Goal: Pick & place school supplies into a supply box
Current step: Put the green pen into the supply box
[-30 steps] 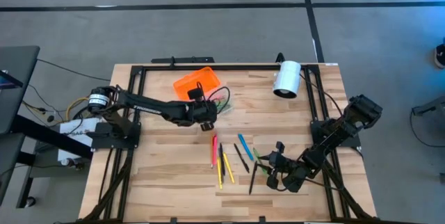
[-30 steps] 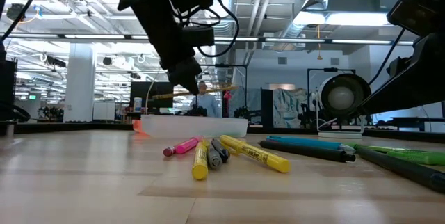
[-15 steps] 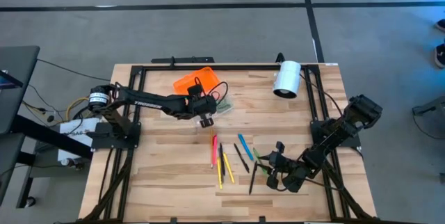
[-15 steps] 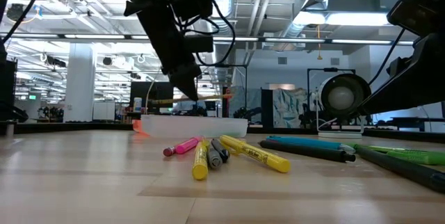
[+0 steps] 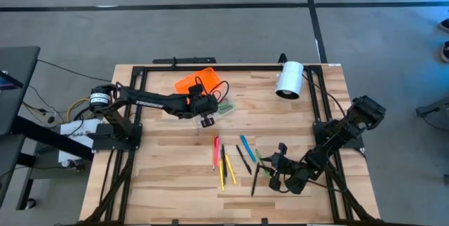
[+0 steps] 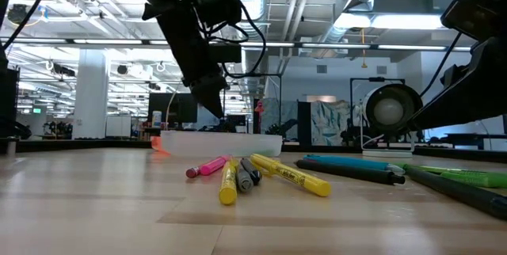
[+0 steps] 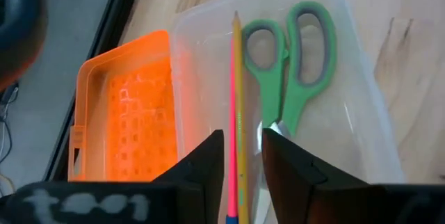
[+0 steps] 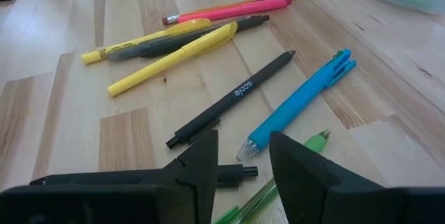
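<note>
Now | left gripper (image 7: 236,156) over clear box (image 7: 348,92), fingers slightly parted around pink pen (image 7: 231,161) and pencil (image 7: 238,106) | both lie lengthwise in box beside scissors (image 7: 292,64) | right gripper (image 8: 240,165) open near loose pens.

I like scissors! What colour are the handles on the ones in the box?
Green, with grey inside the loops. The scissors show best in the left wrist view.

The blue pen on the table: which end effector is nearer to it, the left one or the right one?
The right. The right end effector sits just beside the blue pen, among the loose pens. The left end effector is farther away, above the clear box base holding the scissors.
</note>
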Motion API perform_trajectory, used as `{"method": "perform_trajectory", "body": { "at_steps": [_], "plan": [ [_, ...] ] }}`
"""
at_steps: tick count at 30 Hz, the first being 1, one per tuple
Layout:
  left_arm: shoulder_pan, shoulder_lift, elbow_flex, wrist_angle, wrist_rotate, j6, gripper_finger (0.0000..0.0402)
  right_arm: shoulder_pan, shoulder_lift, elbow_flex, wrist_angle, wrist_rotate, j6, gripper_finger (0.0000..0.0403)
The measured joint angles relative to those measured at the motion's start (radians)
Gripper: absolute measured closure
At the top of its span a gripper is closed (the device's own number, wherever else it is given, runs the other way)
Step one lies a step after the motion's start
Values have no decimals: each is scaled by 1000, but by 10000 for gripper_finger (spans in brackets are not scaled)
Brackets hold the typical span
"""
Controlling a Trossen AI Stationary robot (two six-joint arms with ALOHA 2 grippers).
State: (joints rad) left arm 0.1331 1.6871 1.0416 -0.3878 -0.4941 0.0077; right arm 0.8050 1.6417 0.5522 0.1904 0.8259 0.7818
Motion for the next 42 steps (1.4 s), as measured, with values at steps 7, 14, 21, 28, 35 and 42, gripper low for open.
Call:
{"method": "perform_trajectory", "body": {
  "at_steps": [7, 14, 21, 28, 35, 42],
  "plan": [
    [-100, 0, 0, -16, 21, 18, 317, -24, 0, 0, -114, -79, 188, 281],
    [-223, 0, 0, -65, -69, 3, 318, -62, 0, 53, -181, -135, 206, 281],
    [-291, 0, 0, -122, -124, -73, 318, -105, 0, 152, -426, -201, 300, 281],
    [-359, 0, 0, -196, -191, -141, 318, -130, 0, 182, -461, -282, 337, 281],
    [-411, 0, 0, -275, -277, -230, 318, -135, 0, 182, -475, -302, 370, 281],
    [-434, 0, 0, -317, -286, -287, 318, -135, 0, 182, -474, -330, 389, 281]
  ]
}}
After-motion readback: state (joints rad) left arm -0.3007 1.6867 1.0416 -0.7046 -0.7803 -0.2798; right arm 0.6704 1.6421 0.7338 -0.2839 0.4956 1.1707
